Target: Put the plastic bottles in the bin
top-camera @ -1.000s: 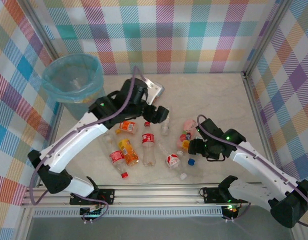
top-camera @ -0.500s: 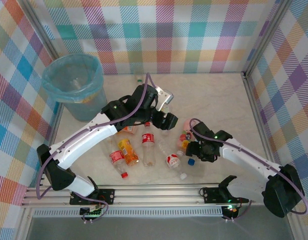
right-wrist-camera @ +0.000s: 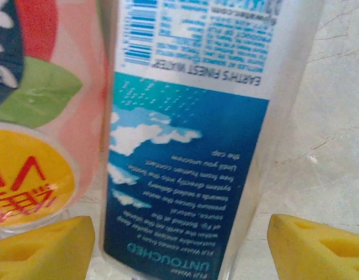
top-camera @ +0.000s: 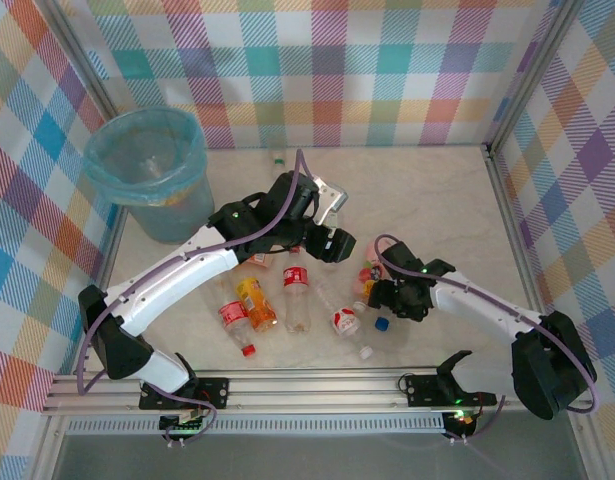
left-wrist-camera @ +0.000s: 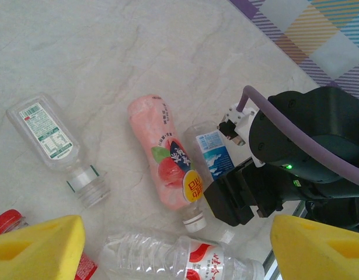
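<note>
The left claw (left-wrist-camera: 179, 248) has swung away from the bin (top-camera: 172, 215) and hangs released over the bottles (top-camera: 295, 292) lying on the worktop (top-camera: 437, 200). The right claw (right-wrist-camera: 179, 245) has edged in to straddle a blue-labelled bottle (right-wrist-camera: 191, 146); whether it grips, I cannot tell.

Lab test cell: plaid cloth walls (top-camera: 327, 70), aluminium frame (top-camera: 317, 392), marble-look tabletop (top-camera: 437, 200).

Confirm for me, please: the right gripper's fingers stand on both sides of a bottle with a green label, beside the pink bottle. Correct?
Not quite: the label is blue, not green. The right wrist view shows the right gripper with its fingers on both sides of the blue-labelled bottle, beside the pink bottle.
</note>
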Available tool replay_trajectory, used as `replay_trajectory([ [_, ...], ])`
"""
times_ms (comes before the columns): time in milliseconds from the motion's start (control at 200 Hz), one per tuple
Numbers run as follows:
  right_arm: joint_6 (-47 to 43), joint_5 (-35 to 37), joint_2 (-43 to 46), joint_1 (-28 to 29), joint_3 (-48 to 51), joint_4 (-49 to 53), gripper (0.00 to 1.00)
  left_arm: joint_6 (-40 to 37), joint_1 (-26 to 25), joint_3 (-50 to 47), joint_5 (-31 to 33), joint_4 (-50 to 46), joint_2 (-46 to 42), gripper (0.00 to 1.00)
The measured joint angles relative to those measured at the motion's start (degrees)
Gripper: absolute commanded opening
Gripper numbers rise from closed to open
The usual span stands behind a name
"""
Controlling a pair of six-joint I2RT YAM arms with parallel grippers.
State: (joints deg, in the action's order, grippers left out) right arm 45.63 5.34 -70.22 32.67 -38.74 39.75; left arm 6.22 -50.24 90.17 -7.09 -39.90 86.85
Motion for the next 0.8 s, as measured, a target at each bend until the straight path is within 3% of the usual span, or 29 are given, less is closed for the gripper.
replay_trajectory([
  [325, -1.07, -0.22, -2.05, -1.62, 1.70, -1.79, 0.76, 0.46, 0.00, 0.00, -0.68, -0.02, 1.36, 0.82],
  [800, -3.13, -0.44, -2.56, -2.71, 2.34, -3.41, 0.56, 0.68, 0.00, 0.85, -1.03, -0.42, 3.98, 0.81],
])
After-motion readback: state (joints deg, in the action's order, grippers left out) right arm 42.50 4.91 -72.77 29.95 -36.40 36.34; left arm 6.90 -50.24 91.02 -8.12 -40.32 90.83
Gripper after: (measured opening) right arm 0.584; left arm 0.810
